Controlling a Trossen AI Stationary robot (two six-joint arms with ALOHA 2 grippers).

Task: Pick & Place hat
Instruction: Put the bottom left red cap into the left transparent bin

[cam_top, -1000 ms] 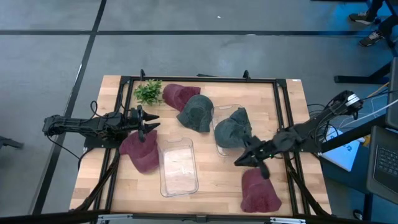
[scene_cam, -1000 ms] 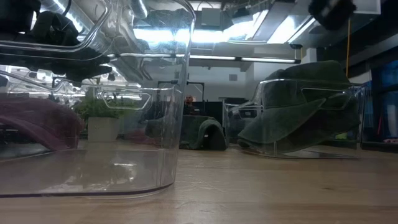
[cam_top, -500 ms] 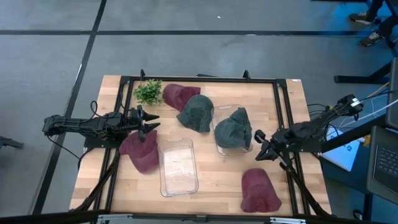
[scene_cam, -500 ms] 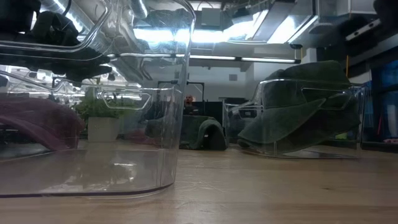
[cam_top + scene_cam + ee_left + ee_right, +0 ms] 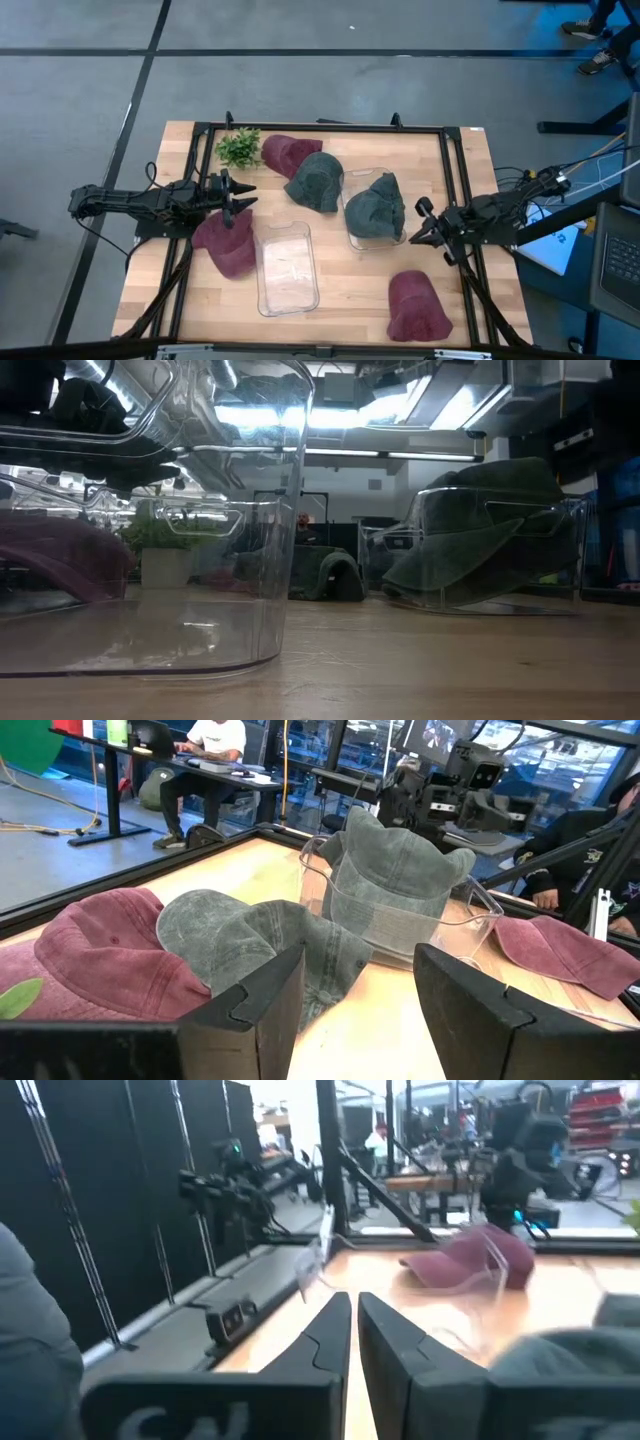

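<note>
- High view: two clear bins stand on the wooden table [image 5: 330, 290]. The right bin [image 5: 372, 215] holds one grey-green hat [image 5: 376, 208], which stands up above its rim. The middle bin [image 5: 287, 265] holds nothing.
- High view, count: five hats in all, three maroon and two grey-green. One maroon hat [image 5: 227, 243] lies just beside the middle bin on its left; a second maroon hat [image 5: 287, 154] lies at the far edge, next to a small green plant [image 5: 239, 148]; a third maroon hat [image 5: 416, 307] lies near the front right. The loose grey-green hat [image 5: 316, 181] lies on the table, touching the second maroon hat.
- High view, arms: the left gripper [image 5: 238, 195] sits above the far edge of the first maroon hat, jaws parted, nothing between them. The right gripper [image 5: 418, 222] is just beside the right bin, on its right, jaws nearly together and empty.
- Low view: the middle bin [image 5: 150, 520] fills the left foreground, bare inside. The right bin [image 5: 470, 550] stands farther back with its hat [image 5: 480, 535] slumped against the wall. The plant [image 5: 160, 535] and a maroon hat [image 5: 60, 560] show through the clear plastic.
- Left wrist view: both fingers [image 5: 270, 1005] stand apart, with no object in the gap. Beyond them lie a maroon hat [image 5: 100, 955], the loose grey-green hat [image 5: 260, 945], the filled bin [image 5: 400, 915], and another maroon hat [image 5: 560, 950]. People sit in the room behind.
- Right wrist view: the fingers [image 5: 325, 1340] are almost touching. A maroon hat [image 5: 470, 1260] lies on the table ahead.
</note>
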